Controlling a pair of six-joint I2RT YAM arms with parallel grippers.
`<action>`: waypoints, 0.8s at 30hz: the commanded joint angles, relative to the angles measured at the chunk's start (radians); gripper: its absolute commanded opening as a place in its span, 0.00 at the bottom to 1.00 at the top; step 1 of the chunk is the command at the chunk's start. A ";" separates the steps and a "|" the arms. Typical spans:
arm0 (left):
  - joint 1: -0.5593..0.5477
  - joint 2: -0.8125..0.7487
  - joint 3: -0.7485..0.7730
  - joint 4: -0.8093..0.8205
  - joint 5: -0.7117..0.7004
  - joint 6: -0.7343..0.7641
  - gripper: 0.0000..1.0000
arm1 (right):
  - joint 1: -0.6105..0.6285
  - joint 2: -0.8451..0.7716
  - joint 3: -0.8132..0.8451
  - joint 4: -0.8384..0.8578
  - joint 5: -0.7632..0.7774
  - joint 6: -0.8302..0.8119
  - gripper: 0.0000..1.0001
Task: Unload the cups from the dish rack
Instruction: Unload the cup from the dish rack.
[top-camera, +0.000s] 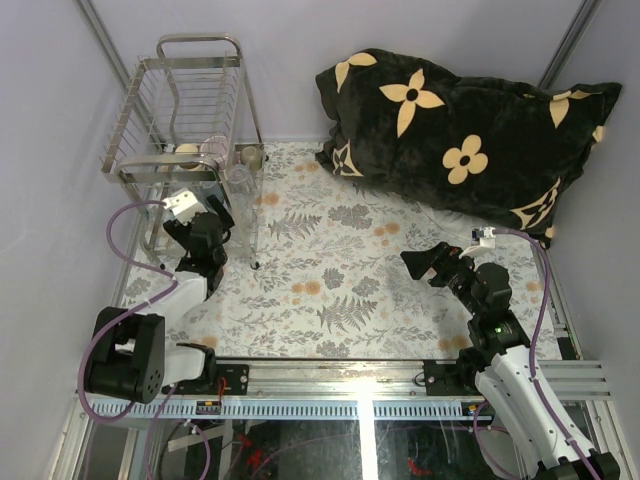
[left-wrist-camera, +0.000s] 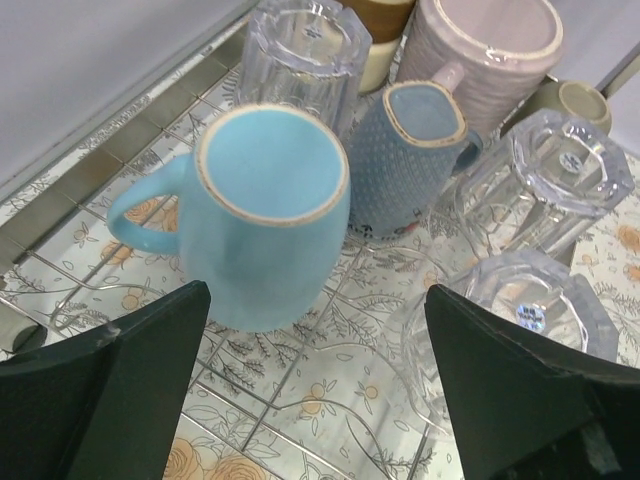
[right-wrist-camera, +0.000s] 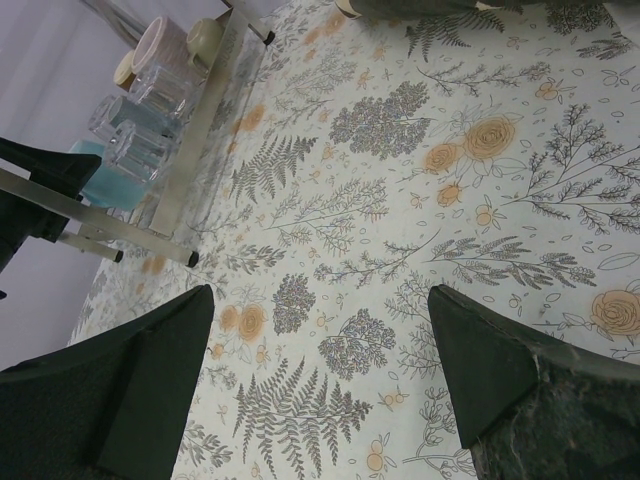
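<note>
Pale lilac walls close in on my table (top-camera: 340, 290), which wears a cloth printed with grey ferns and orange roses. The biggest thing on it is a black pillow (top-camera: 460, 130) with cream flowers, slumped across the 1 to 2 o'clock corner. The rack (top-camera: 185, 100), shiny wire on legs, stands at 10 o'clock against the left wall. My left gripper (left-wrist-camera: 315, 310) hangs at the rack's near end, fingers spread wide and pinching nothing. My right gripper (right-wrist-camera: 320, 300), at 4 o'clock, is also spread wide, over bare cloth and well apart from the rack. All the cups sit in the rack. From my left wrist, the light blue mug (left-wrist-camera: 270, 215) is nearest, at 11 o'clock just ahead of my left finger, handle pointing to 9. A darker dotted blue mug (left-wrist-camera: 415, 160) touches it on the right. The lilac mug (left-wrist-camera: 490, 50) is at 1 o'clock. Three glasses (left-wrist-camera: 550, 175) stand base up. A brown-and-cream cup (left-wrist-camera: 375, 30) is at 12.
</note>
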 joint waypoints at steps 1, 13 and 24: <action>-0.019 0.006 0.011 -0.001 0.017 -0.010 0.88 | 0.003 -0.003 0.002 0.043 0.021 -0.012 0.95; -0.041 0.055 0.022 0.063 0.134 -0.016 0.87 | 0.005 0.009 -0.003 0.052 0.022 -0.010 0.95; -0.045 0.002 -0.041 0.084 0.027 -0.062 0.88 | 0.003 0.015 -0.003 0.057 0.017 -0.010 0.95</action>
